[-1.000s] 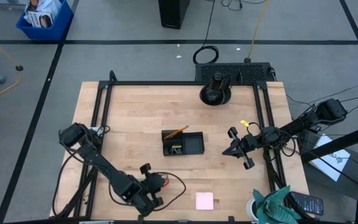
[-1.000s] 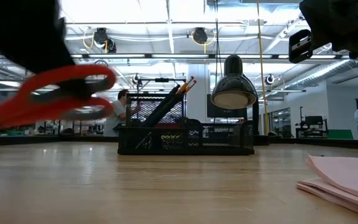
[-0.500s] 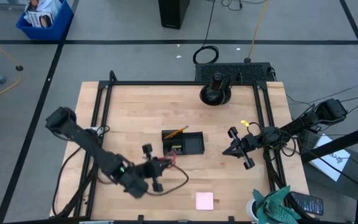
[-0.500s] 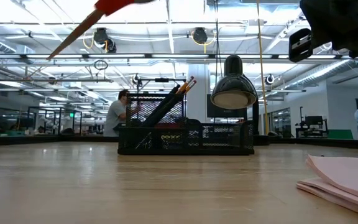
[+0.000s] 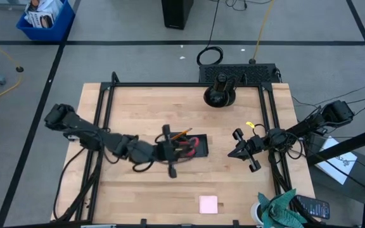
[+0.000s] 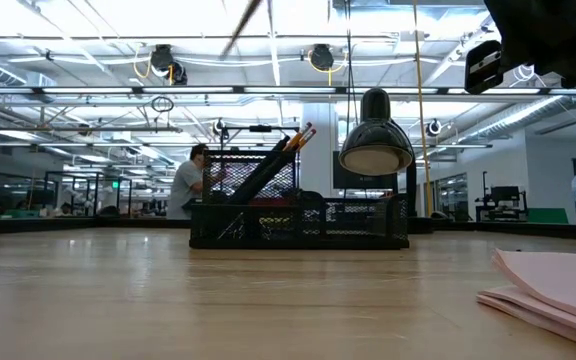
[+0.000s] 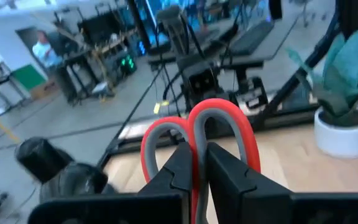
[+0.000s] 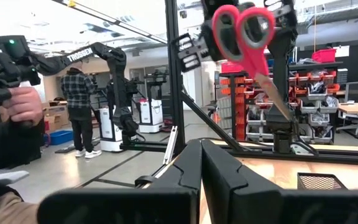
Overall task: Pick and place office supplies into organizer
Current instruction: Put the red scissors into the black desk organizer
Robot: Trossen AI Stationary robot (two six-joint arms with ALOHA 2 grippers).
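1. The left gripper [image 5: 171, 152] is seen above the organizer [image 5: 187, 145] at the middle of the table [image 5: 138, 107], its fingers clamped on the red-handled scissors [image 7: 197, 140]. In the left wrist view the two dark fingers press together between the red loops, and the right wrist view shows the scissors hanging in the air with the organizer beneath them.

2. The scissors are held upright: in the right wrist view the loops are uppermost and the blades point down and slightly aslant, so the long axis runs nearly vertical, tilted a little from plumb. From above only the red handles are made out, over the left part of the organizer.

3. An orange pencil [image 5: 180, 134] leans out of the organizer's far-left corner, and further pens or pencils are seen leaning inside it in the low view.

4. A jam is judged the chief risk: if the scissors are lowered slightly off line, the tips could be caught on the mesh wall or on the leaning pencil, and the light tray could be pushed or tipped. An early release from this height could let the scissors bounce out.

5. The pink sticky-note pad [image 5: 208, 204] lies at the near edge, not yet placed.

6. The right gripper [image 5: 243, 151] waits to the right of the organizer, fingers together and empty.
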